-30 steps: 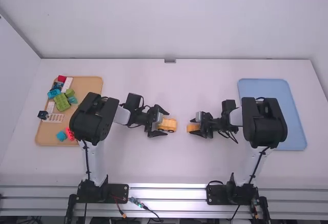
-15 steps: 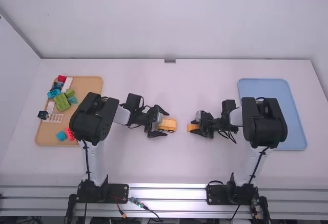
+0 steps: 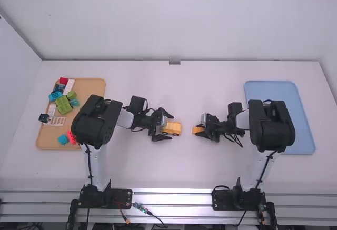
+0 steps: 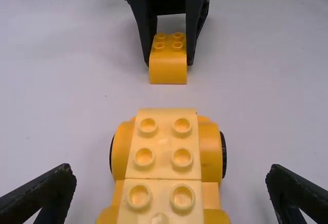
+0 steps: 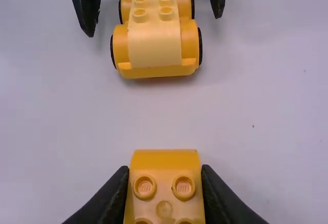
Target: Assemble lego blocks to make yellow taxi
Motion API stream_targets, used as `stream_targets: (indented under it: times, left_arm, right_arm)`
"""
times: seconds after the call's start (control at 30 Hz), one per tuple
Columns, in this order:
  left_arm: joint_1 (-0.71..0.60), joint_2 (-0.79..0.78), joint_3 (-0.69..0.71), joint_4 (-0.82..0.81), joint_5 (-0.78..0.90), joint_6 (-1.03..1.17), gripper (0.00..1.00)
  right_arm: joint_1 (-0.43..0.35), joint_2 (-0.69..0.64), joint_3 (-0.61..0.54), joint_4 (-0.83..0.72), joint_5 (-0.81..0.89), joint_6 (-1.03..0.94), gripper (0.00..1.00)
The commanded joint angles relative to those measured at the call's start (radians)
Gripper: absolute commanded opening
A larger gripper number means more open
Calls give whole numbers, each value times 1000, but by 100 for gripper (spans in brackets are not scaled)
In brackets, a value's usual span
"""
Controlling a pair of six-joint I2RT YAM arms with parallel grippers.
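On the table in the high view, my left gripper stands around the rear of the yellow wheeled car base. Seen from the left wrist, the left gripper is open, with a gap on each side of the studded car base. My right gripper is a short way to the right, facing it, with an orange block. In the right wrist view the right gripper is shut on this block, whose curved side faces the car base.
A tan tray at the left holds several loose bricks, among them a green one and a red one. A blue tray lies at the right, partly behind the right arm. Bare table separates the car base and the block.
Between the first frame and now, my right gripper has shifted very slightly and its fingers look a little closer together at the block. The left gripper and car base have kept still.
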Motion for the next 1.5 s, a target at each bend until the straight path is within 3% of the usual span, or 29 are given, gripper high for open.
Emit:
stream_targets:
  times: [0.0, 0.23, 0.73, 1.17, 1.47]
  left_arm:
    - [-2, 12, 2, -2, 18, -3, 98]
    - [-2, 12, 2, -2, 11, -3, 87]
    - [-2, 12, 5, -20, -26, -3, 89]
    - [-3, 24, 10, -15, -16, -3, 86]
    - [-4, 24, 10, -18, -38, -3, 80]
  right_arm:
    - [0, 9, 5, -5, -8, 24, 32]
    - [2, 8, 66, -97, -21, 27, 30]
    - [35, 8, 242, -496, -107, -250, 25]
    - [164, 7, 332, -475, -69, -94, 16]
    - [191, -20, 338, -436, -64, -24, 8]
